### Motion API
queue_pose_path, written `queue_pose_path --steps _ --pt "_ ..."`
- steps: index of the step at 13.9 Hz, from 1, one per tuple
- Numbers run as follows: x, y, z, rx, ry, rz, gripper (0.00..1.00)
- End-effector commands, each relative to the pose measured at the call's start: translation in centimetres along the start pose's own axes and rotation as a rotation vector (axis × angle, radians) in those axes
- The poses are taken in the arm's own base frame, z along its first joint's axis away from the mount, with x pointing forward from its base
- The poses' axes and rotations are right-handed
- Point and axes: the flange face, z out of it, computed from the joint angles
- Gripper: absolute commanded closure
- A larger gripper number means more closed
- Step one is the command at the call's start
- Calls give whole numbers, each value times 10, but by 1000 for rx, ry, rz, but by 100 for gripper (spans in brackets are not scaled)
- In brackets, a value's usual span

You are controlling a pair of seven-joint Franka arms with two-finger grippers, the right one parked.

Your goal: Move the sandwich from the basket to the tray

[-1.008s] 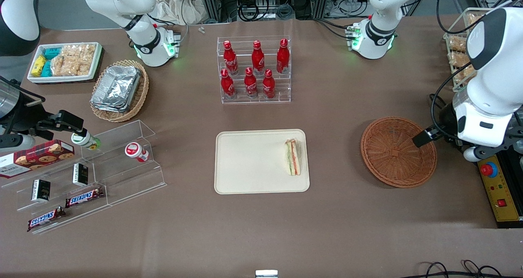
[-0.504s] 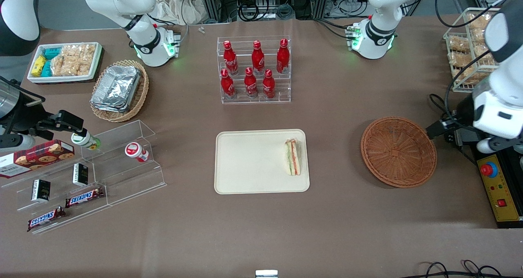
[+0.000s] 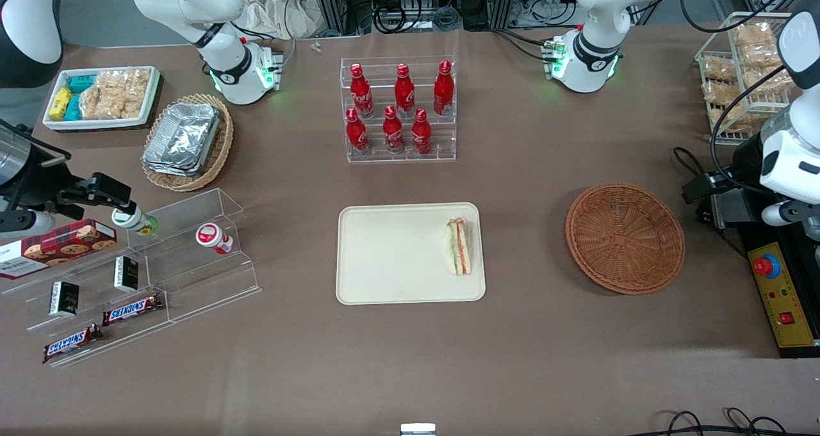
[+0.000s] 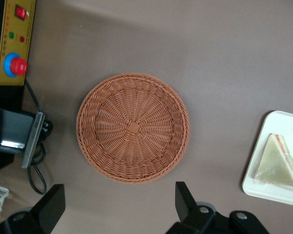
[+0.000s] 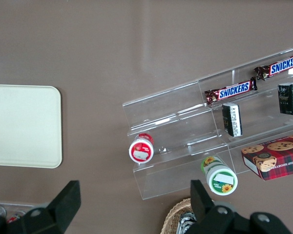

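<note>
- The gripper (image 4: 118,210), fingers spread over bare table beside the basket (image 4: 133,127), is mostly cut off.
- The tray (image 4: 263,187) runs past the edge.

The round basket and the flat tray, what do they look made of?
The basket looks like woven wicker, reddish-brown, with visible coiled strands. The tray looks like matte moulded plastic or pulp, cream, smooth; which, I cannot tell. The open gripper hangs off to the side of the basket.
</note>
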Motion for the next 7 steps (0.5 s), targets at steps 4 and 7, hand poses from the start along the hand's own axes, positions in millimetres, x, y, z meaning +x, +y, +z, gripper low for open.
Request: queue_pose_path --steps 4,7 --pt "35 2 14 -42 -27 45 0" --pt "34 4 14 -45 -30 44 0"
